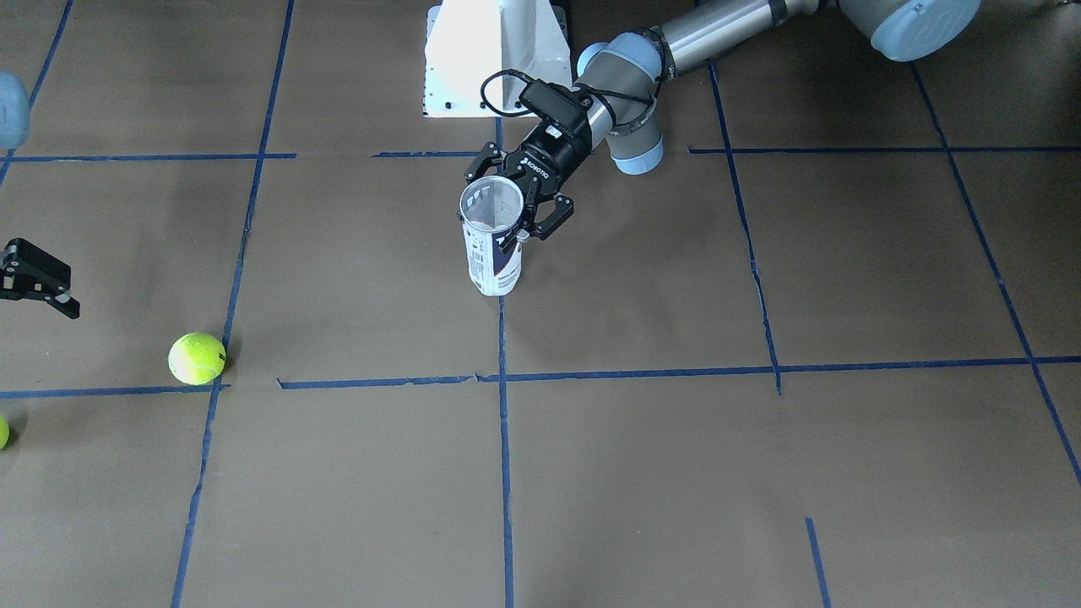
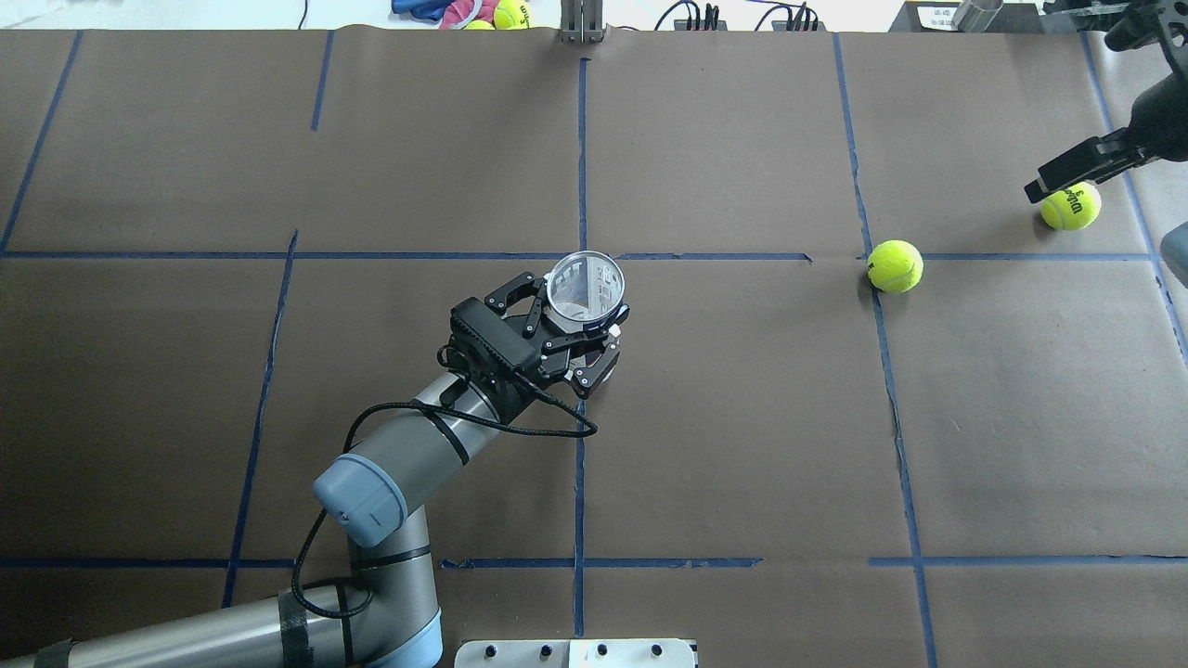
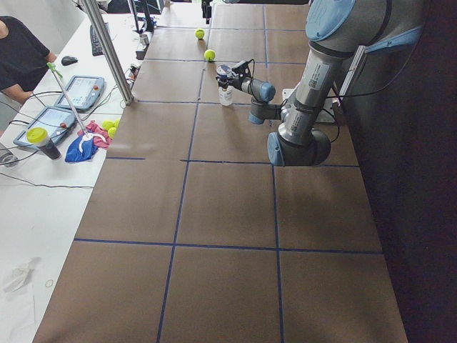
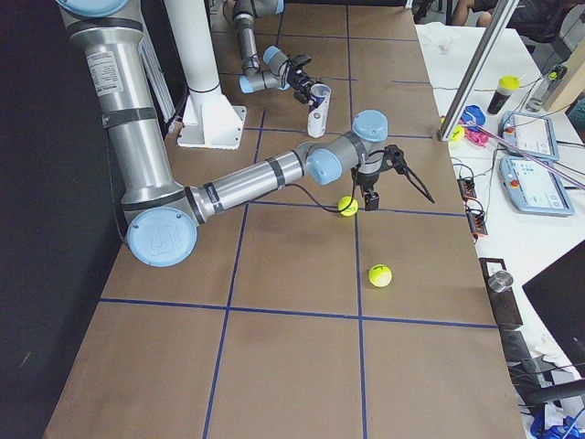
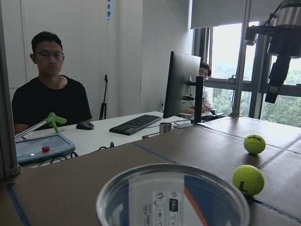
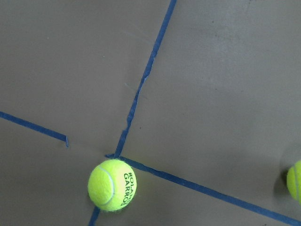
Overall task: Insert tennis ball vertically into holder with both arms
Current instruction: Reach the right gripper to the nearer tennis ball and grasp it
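Overhead, front-facing: opposite sides, steep down. Side views: table ends. Wrist views: close. Exteriors share holder.

Right gripper cut by frame edge; finger spread unreadable. Tennis ball beside it clipped to sliver. Holder between left gripper fingers: rim blurred in wrist view, body cut off, label print illegible.
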Robot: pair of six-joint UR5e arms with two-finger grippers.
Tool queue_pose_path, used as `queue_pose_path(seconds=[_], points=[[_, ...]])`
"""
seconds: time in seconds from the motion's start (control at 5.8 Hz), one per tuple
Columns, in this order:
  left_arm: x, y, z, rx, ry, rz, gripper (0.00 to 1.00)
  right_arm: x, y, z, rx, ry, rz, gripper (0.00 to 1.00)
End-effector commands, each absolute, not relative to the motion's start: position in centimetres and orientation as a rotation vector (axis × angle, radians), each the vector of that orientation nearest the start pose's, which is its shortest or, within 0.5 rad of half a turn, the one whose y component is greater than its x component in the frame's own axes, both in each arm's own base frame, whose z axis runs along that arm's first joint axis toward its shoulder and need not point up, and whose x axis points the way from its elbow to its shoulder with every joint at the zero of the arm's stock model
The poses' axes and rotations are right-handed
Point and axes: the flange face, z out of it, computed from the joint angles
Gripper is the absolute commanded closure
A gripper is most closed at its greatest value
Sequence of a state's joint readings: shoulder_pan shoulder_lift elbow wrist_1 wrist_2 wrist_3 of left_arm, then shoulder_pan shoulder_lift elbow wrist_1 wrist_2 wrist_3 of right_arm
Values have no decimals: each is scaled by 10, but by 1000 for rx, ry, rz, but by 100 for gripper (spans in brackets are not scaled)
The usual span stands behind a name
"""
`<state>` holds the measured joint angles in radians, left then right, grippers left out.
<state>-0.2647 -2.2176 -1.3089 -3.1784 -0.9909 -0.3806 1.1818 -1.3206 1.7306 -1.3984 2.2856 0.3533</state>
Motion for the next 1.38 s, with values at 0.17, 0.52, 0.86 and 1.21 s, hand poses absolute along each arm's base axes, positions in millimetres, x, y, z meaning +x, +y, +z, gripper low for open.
queue_pose_path(seconds=[0.17, 0.52, 0.86, 1.21], points=[[584, -351, 230, 1524, 1171, 41, 10, -187, -574, 413, 265, -844, -240, 1], [585, -350, 229, 1523, 1174, 42, 10, -225, -580, 416, 243, -815, -265, 1], [585, -350, 226, 1525, 1178, 40, 10, -279, -564, 437, 175, -797, -317, 1], [585, -349, 225, 1526, 1179, 39, 10, -324, -561, 455, 170, -711, -355, 1]])
